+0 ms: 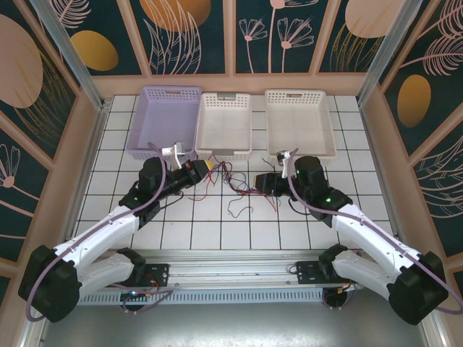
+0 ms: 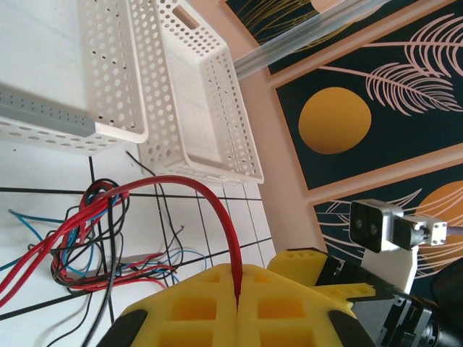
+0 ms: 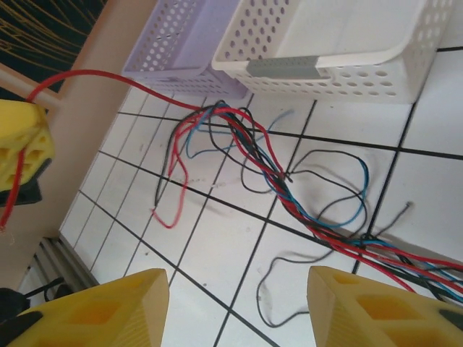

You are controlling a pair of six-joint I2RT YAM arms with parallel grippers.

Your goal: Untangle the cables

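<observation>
From above, the cables (image 1: 231, 182) lay tangled in the middle of the table (image 1: 210, 231), just before the middle white basket (image 1: 226, 152) and between the left gripper (image 1: 205, 167) and right gripper (image 1: 263, 184). A lilac basket (image 1: 145, 152) and a second white basket (image 1: 307, 155) flanked it along the far edge. In the left wrist view, the yellow fingers (image 2: 195, 311) were pinched on a red cable (image 2: 210, 199) arching from the heap. In the right wrist view, the right gripper's jaws stood wide apart over the tiles, with strands running past one finger (image 3: 376, 303).

Red, black, blue cables (image 3: 278, 181); white, black-gridded tiles (image 1: 210, 235)
</observation>
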